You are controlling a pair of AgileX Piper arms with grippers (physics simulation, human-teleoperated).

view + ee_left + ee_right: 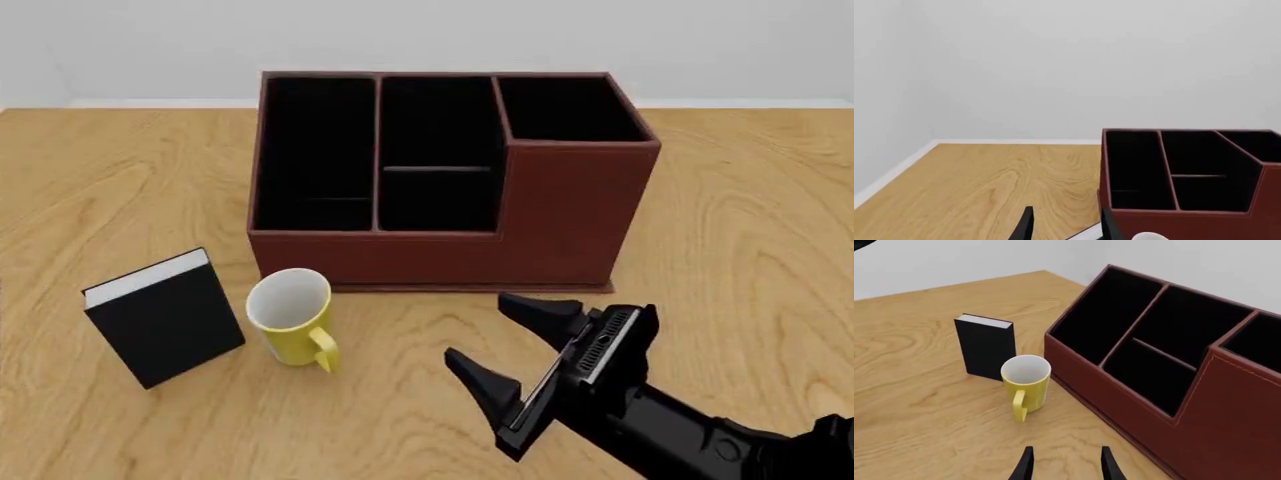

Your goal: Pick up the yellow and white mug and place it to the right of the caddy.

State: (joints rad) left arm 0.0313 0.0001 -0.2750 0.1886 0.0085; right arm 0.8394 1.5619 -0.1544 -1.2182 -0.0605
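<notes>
The yellow and white mug [292, 318] stands upright on the table just in front of the caddy's left half, with its handle toward the camera. It also shows in the right wrist view [1026, 383]. The caddy [561, 215] is a large red-brown box with black compartments, seen in both wrist views too [1174, 405] [1187, 217]. My right gripper [481, 328] is open and empty, to the right of the mug and in front of the caddy; its fingertips [1026, 465] point toward the mug. My left gripper [1067, 227] is open and empty; the left arm is outside the front view.
A small black book with white page edges [167, 318] stands just left of the mug, also in the right wrist view [985, 346]. The wooden table [747, 230] has bare surface to the right of the caddy. A grey wall runs along the far edge.
</notes>
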